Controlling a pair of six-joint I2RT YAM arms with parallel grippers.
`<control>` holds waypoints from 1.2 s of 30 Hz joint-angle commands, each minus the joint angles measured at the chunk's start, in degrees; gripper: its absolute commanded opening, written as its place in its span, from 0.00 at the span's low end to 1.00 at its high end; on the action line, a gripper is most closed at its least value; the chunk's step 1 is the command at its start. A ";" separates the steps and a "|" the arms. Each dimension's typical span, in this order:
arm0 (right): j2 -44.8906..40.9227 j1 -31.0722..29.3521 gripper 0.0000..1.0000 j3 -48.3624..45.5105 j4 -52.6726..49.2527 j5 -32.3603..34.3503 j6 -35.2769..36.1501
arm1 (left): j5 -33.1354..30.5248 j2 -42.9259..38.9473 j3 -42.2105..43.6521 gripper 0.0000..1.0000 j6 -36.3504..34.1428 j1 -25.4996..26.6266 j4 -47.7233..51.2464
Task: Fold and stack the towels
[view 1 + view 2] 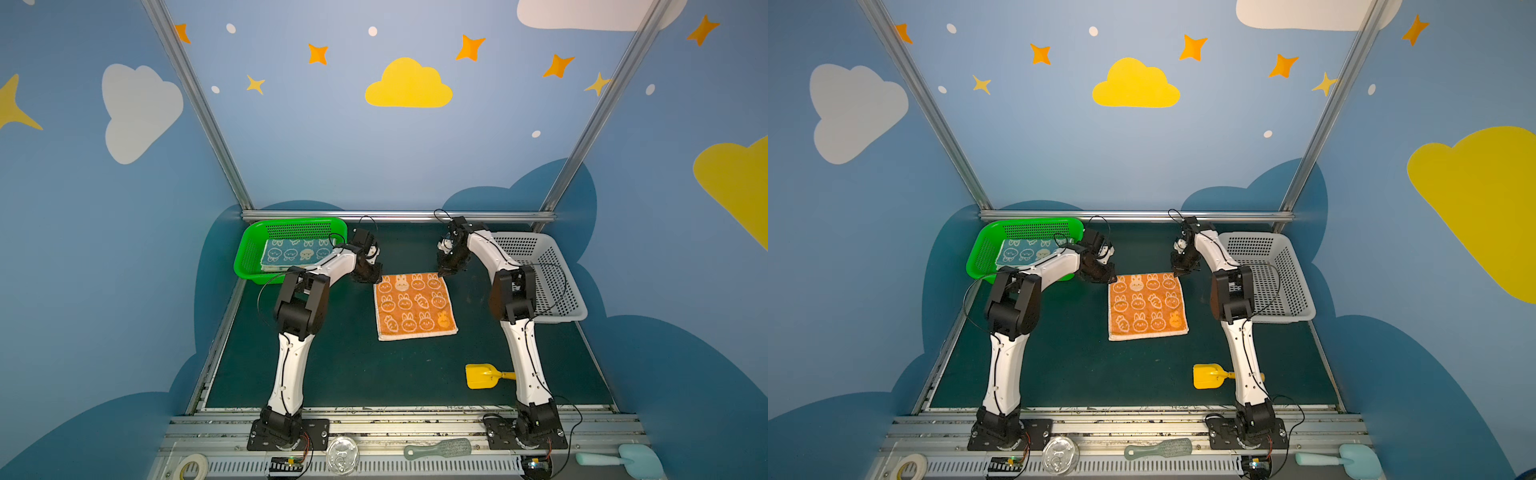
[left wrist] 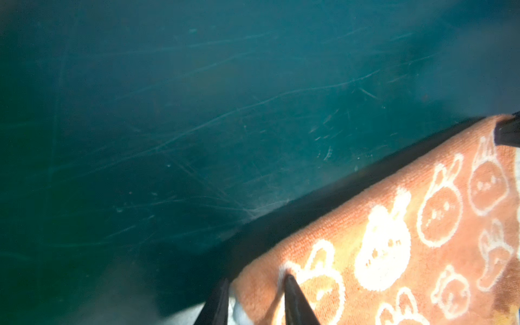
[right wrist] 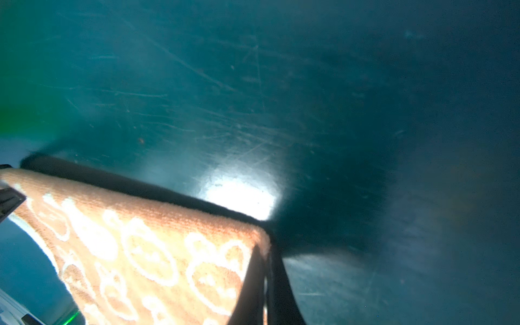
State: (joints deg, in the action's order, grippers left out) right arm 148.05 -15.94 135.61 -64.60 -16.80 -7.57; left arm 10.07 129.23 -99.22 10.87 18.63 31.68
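An orange towel [image 1: 413, 305] [image 1: 1146, 305] printed with white rabbits and carrots lies flat in the middle of the dark green table. My left gripper [image 1: 371, 277] [image 1: 1106, 277] is at its far left corner. In the left wrist view the left gripper [image 2: 256, 278] has its fingers on either side of that corner, with the towel [image 2: 422, 239] lying between them. My right gripper [image 1: 444, 272] [image 1: 1179, 272] [image 3: 264, 249] is shut on the far right corner of the towel [image 3: 140, 253]. A folded blue towel [image 1: 295, 251] [image 1: 1025, 251] lies in the green basket [image 1: 291, 222].
A white perforated basket [image 1: 577, 307] stands at the right behind the right arm. A yellow scoop [image 1: 482, 376] lies near the right arm's base. On the front rail are a tape roll [image 1: 191, 465], a clear lid [image 1: 341, 454], a brush [image 1: 438, 449] and a light blue spatula [image 1: 636, 457].
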 commanded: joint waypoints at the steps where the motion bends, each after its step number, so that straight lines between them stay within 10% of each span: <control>1: -0.57 0.14 0.01 -1.15 -1.68 -0.17 0.27 | -0.75 1.45 -0.04 0.33 -1.17 -0.61 1.80; 36: -4.32 2.09 0.00 -1.03 -1.94 -3.75 -2.27 | -1.24 1.66 -4.31 0.03 -3.84 -1.50 2.51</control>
State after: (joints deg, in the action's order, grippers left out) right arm 147.81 -15.03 135.17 -64.60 -18.79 -8.67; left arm 9.61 131.41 -102.24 8.08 17.37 32.45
